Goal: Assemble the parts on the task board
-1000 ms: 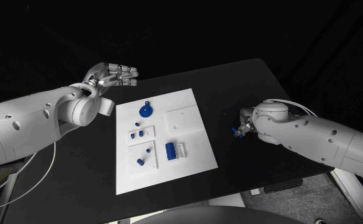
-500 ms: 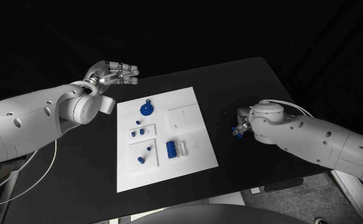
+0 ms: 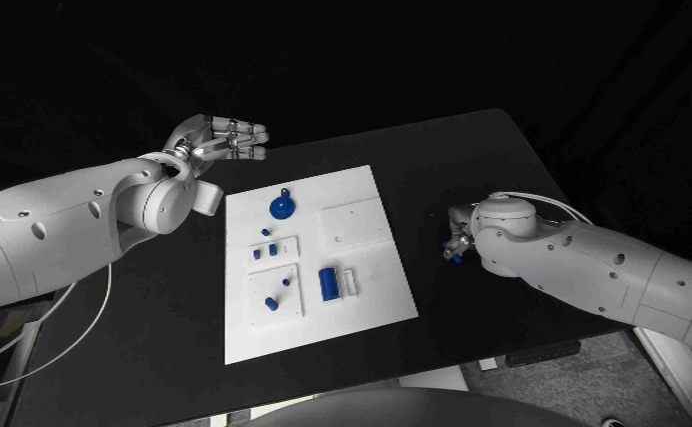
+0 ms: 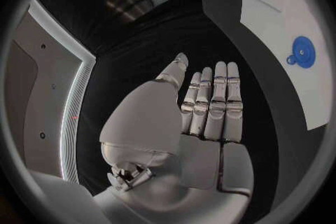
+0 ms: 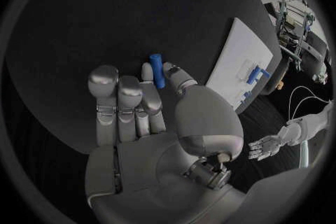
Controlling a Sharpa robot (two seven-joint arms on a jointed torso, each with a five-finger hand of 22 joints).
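No text, label, brand, number or sign can be read anywhere.

Left arm in from left edge, left hand (image 3: 219, 140) raised w/ palm flat, fingers straight and together, holding nothing, right arm in from right edge, right hand (image 5: 150, 106) pinching small blue part (image 5: 157, 70) btwn thumb and fingertip

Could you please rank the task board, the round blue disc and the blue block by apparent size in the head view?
1. Task board, by far the largest.
2. Round blue disc.
3. Blue block, close to the disc; this ranking is unsure.
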